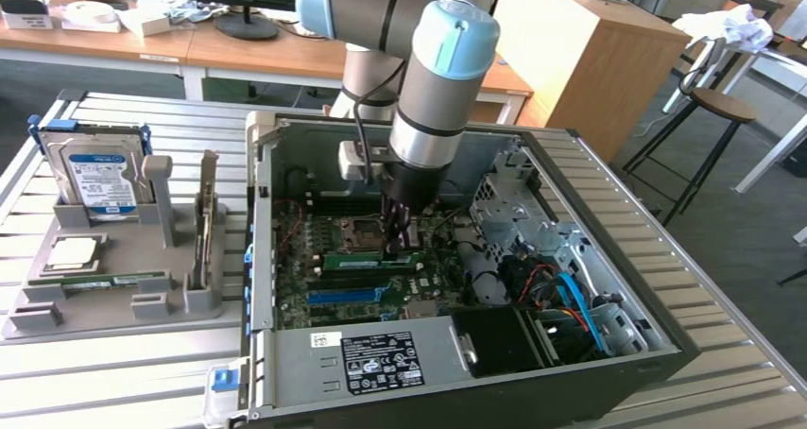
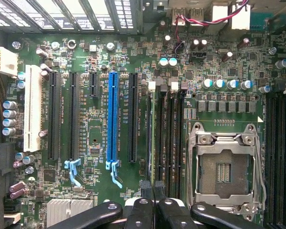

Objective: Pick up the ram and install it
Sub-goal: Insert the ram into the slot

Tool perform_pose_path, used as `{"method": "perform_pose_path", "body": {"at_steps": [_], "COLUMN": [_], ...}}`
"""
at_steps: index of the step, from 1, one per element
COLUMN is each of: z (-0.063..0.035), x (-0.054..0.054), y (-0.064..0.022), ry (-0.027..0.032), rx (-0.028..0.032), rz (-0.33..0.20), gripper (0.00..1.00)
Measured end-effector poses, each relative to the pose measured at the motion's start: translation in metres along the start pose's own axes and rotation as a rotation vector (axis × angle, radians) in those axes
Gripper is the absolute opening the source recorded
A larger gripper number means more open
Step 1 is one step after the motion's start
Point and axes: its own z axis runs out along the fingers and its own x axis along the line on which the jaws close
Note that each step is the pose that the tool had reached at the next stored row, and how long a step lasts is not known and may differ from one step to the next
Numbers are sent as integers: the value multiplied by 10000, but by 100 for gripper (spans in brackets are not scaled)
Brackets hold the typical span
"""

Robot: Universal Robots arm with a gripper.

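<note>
- The computer case [image 1: 259,259] lay open on the slatted bench [image 1: 127,391], with its motherboard [image 1: 297,287] [image 2: 95,129] exposed.
- The blue slot strip [image 1: 340,296] [image 2: 112,114] sat between dark slots on the board.
- The ram [image 1: 366,258] [image 2: 155,138] stood on edge in a memory slot at mid-board, between the blue slot strip and the CPU socket [image 1: 362,231] [image 2: 226,167].
- My gripper [image 1: 401,248] [image 2: 155,210] was clenched on the ram's top edge, partway along the stick.
- A grey tray [image 1: 113,306] sat beside the case, with a hard drive [image 1: 101,174] upright at its far edge.
</note>
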Motion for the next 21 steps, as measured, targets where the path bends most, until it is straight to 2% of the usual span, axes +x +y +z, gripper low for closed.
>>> {"method": "perform_pose_path", "body": {"at_steps": [21], "z": [12], "x": [0], "y": [30], "ry": [1], "rx": [11], "rz": [-14], "gripper": [11]}}
